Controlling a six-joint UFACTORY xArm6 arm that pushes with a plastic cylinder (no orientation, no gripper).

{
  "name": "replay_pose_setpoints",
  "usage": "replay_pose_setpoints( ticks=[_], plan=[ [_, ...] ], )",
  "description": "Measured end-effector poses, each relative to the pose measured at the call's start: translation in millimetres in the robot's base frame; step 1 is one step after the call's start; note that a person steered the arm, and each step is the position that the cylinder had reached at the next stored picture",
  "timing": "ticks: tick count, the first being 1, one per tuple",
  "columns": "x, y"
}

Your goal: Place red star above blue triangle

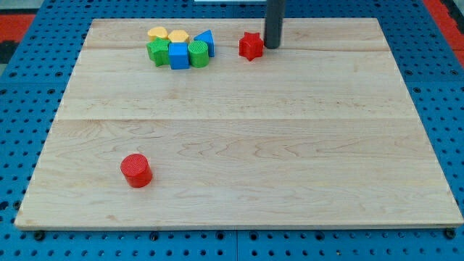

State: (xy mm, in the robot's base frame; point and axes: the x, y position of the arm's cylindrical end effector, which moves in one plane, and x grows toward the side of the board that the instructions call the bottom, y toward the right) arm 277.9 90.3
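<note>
My tip [272,46] is standing just right of the red star [250,46], probably for pushing it left, since the blue triangle [205,40] is lying at the far left cluster on the counter [290,145]; no hand is existing here

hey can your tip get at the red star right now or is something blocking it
Probably yes. My tip sits just to the view's right of the red star, with nothing between them; the blue triangle and its cluster lie on the star's far side.

A lab bench: wooden board [239,145] on blue perforated tabletop [442,87].
</note>
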Motion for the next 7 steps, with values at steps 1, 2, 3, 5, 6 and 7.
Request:
replay_pose_setpoints(
  ticks=[1,2,3,5,6,7],
  plan=[
    [16,-26],
    [-6,-83],
    [-33,-94],
    [-80,-72],
    [-79,-112],
    [-79,-131]
  ],
)
